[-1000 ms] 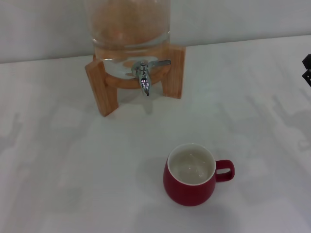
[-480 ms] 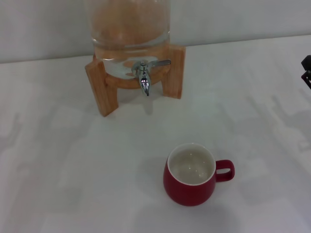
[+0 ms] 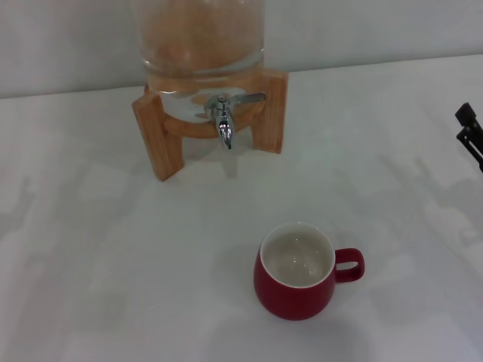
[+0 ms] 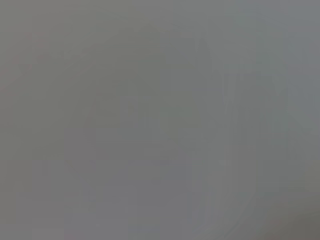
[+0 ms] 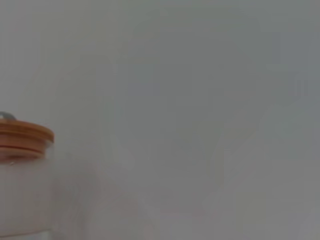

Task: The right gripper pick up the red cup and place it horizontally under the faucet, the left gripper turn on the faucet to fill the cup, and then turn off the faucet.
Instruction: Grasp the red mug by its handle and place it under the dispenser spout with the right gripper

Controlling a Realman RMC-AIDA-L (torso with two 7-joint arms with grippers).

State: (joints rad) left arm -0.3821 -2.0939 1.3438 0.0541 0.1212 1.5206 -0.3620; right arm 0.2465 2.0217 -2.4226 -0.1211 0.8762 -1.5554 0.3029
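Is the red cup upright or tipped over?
Upright: the cup stands on its base on the table, opening up, handle sideways, cream inside showing.

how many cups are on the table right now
1. The red cup stands upright on the white table, nearer the camera than the faucet and slightly right of it, handle pointing right. The glass dispenser could hide something behind it.
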